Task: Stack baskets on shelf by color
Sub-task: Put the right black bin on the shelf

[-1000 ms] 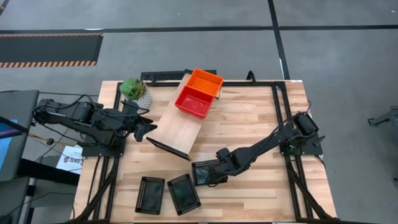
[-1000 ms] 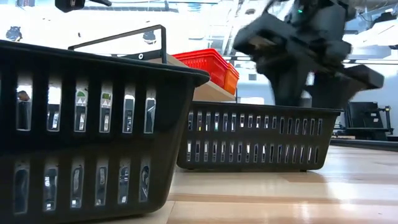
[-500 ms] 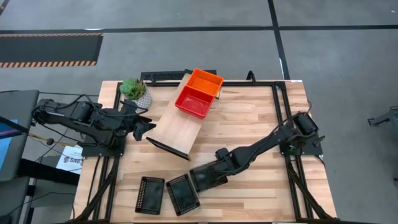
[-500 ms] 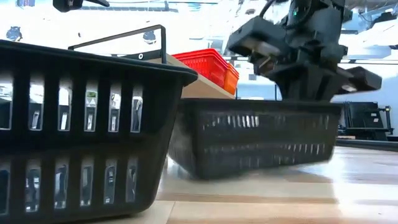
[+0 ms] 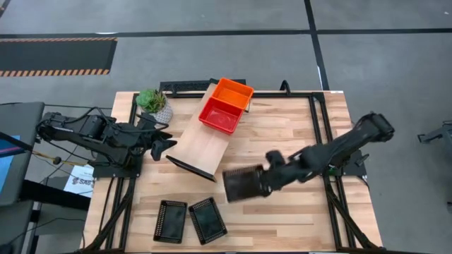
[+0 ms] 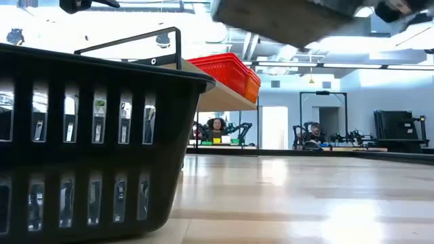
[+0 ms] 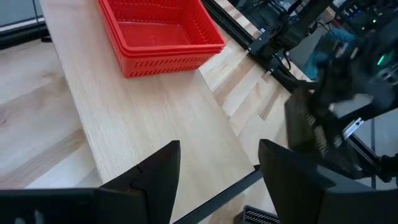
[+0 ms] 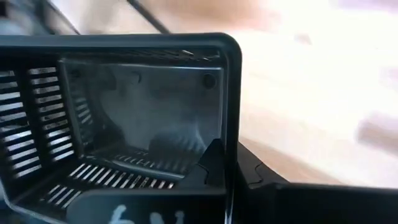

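Right end effector (image 5: 267, 178) clamps one black basket (image 5: 242, 185), now lifted off the worktop (image 5: 296, 134); shelf (image 5: 205, 141) placement next. Left end effector (image 7: 214, 168) open, empty.

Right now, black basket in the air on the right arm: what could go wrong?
1. The right gripper pinches the black basket by one rim only, and it hangs tilted; it may swing or slip.
2. The shelf end frame rises along its path; the basket could clip it.
3. Left gripper hovers open by the shelf; arms may cross.

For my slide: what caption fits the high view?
Right end effector carries a black plastic mesh basket above the slatted table toward the light-wood shelf.
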`<state>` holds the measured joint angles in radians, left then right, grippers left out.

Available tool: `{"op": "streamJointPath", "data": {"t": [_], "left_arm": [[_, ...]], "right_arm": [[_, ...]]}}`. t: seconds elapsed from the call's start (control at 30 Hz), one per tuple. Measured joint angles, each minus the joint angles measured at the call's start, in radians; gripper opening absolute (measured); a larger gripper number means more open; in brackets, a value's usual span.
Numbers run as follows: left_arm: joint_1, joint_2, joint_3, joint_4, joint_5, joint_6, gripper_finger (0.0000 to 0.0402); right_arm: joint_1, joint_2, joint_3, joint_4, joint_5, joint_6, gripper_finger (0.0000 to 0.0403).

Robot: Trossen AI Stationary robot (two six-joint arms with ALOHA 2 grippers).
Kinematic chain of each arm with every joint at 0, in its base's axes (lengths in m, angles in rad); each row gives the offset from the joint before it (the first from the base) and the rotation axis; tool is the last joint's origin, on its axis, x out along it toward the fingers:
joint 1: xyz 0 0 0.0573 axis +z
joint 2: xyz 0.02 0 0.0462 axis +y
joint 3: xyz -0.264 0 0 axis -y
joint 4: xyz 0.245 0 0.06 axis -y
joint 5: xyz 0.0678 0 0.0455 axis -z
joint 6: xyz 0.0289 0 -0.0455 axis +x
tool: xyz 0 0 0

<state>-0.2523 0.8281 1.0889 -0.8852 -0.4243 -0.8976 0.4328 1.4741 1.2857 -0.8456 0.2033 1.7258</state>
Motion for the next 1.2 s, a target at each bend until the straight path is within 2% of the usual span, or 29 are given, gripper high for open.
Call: {"op": "streamJointPath", "data": {"t": [0.13,0.23,0.47,0.73,0.97,1.07,1.2], "left_arm": [[0.000,-0.005,0.000,-0.001,0.013,0.004,0.0204],[0.000,-0.008,0.000,-0.001,0.017,0.004,0.0204],[0.000,-0.038,0.000,-0.024,0.016,0.022,0.0204],[0.000,-0.083,0.000,-0.028,-0.010,0.022,0.0204],[0.000,-0.112,0.000,-0.047,-0.062,0.023,0.0204],[0.000,-0.118,0.000,-0.047,-0.062,0.023,0.0204],[0.000,-0.118,0.000,-0.048,-0.061,0.049,0.0204]], "right_arm": [[-0.033,-0.067,0.035,0.009,0.174,-0.001,0.0005],[-0.075,-0.058,0.082,0.010,0.239,-0.043,0.0008],[-0.194,0.086,0.254,0.011,0.245,-0.177,0.0007],[-0.240,0.251,0.404,0.003,0.244,-0.159,0.0010],[-0.230,0.348,0.457,-0.012,0.244,-0.065,0.0017],[-0.230,0.367,0.458,-0.020,0.244,-0.022,0.0027],[-0.240,0.376,0.461,-0.011,0.251,-0.005,0.0021]]}}
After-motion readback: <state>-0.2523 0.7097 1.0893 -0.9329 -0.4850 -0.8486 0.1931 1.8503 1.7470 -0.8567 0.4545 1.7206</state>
